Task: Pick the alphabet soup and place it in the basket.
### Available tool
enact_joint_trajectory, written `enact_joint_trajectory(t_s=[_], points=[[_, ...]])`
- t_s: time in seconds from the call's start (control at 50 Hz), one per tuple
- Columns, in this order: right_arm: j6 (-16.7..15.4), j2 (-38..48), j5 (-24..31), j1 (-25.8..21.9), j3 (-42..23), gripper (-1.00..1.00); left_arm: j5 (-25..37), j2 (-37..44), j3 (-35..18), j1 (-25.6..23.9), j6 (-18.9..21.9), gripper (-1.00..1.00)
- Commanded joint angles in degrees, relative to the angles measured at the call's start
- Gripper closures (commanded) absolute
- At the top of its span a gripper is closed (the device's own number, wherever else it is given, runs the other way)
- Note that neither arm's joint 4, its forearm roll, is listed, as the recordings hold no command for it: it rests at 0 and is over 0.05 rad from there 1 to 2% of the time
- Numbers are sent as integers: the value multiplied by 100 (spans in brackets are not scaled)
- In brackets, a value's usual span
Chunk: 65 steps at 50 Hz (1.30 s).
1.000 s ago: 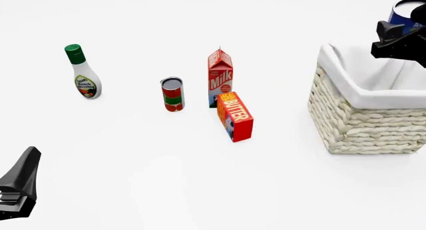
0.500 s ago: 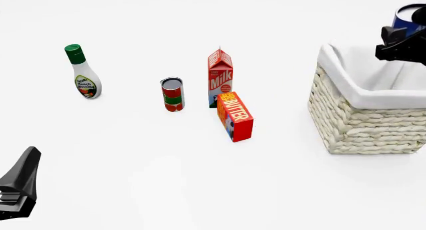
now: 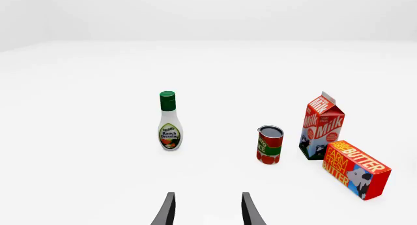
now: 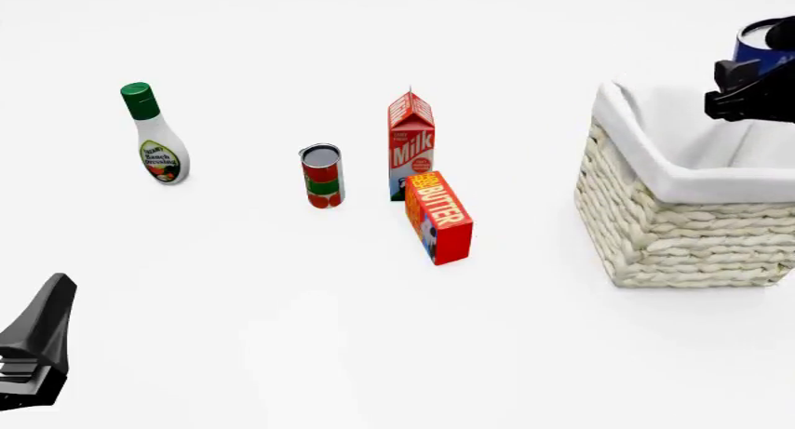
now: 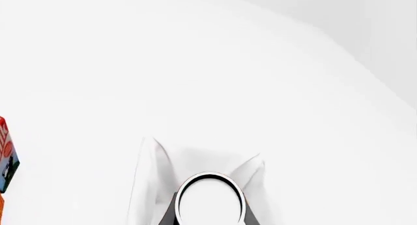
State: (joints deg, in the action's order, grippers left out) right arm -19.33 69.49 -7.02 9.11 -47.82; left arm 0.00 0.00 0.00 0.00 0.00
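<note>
Right gripper (image 4: 753, 77) clenched on the alphabet soup (image 4: 757, 40), held aloft above the basket (image 4: 686, 226) at the right edge, over its far side. Can's pale top (image 5: 210, 204) seen between the fingers in the right wrist view, white lining (image 5: 151, 171) beyond. Left gripper (image 3: 206, 213) released, fingers parted, low at near left. Standing on the tabletop (image 4: 249, 299): ranch dressing bottle (image 4: 154, 135) far left, tomato can (image 4: 322, 176), milk carton (image 4: 410, 145), butter box (image 4: 438, 217) just beside the carton.
</note>
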Motion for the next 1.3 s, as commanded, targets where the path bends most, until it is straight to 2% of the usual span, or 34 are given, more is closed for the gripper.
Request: enact_joint_trajectory(t_s=[0.02,0.4,0.94,1.3], points=[[0,-163,276,63,-108,100,0,0,0,0,0,-100],[-197,-185,610,90,-141,100,0,0,0,0,0,-100],[-474,350,611,222,-171,100,0,0,0,0,0,-100],[-509,377,610,241,-76,100,0,0,0,0,0,-100]])
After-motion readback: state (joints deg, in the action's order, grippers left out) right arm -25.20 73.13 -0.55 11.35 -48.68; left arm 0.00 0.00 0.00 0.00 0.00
